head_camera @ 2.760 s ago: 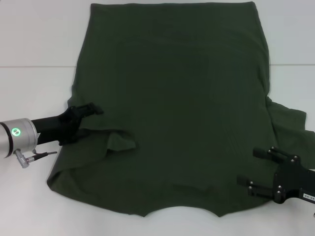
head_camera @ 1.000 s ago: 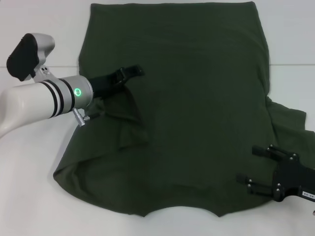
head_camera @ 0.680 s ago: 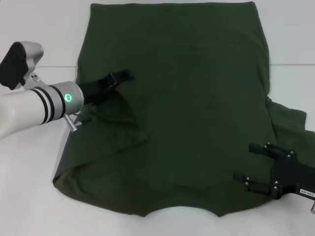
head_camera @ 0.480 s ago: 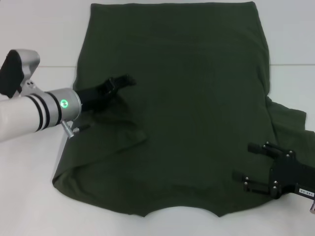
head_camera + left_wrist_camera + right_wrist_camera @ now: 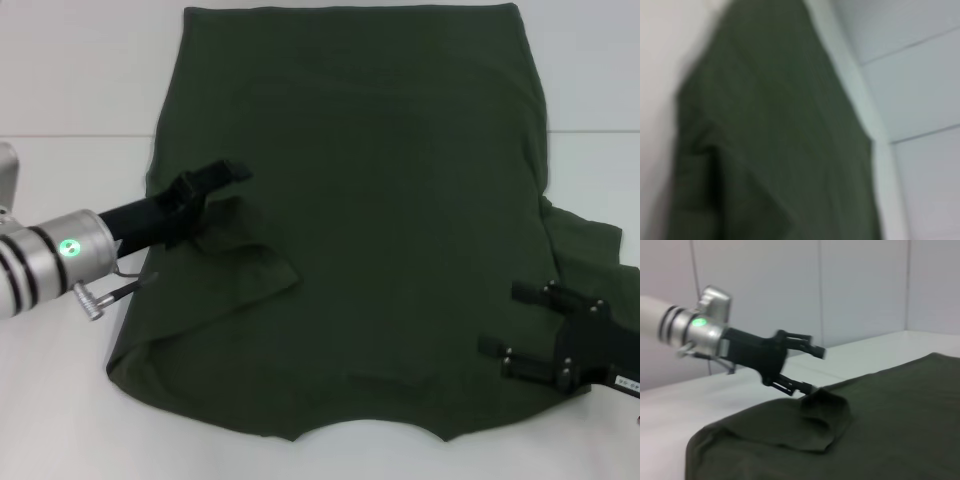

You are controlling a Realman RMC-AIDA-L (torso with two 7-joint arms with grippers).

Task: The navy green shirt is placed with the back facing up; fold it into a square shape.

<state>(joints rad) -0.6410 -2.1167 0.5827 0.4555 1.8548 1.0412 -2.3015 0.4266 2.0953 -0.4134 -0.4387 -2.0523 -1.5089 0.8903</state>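
we see the navy green shirt (image 5: 370, 220) flat on the white table (image 5: 80, 70), left sleeve folded inward; left gripper (image 5: 215, 185) hangs at that left edge, jaws apart, holding nothing; right gripper (image 5: 520, 325) spread open over the near right edge; bare table either side

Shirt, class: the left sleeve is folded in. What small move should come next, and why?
Probably the right pincer should close on the right sleeve, which lies spread beyond the shirt. The left pincer is open, off the cloth, beside the folded left sleeve.
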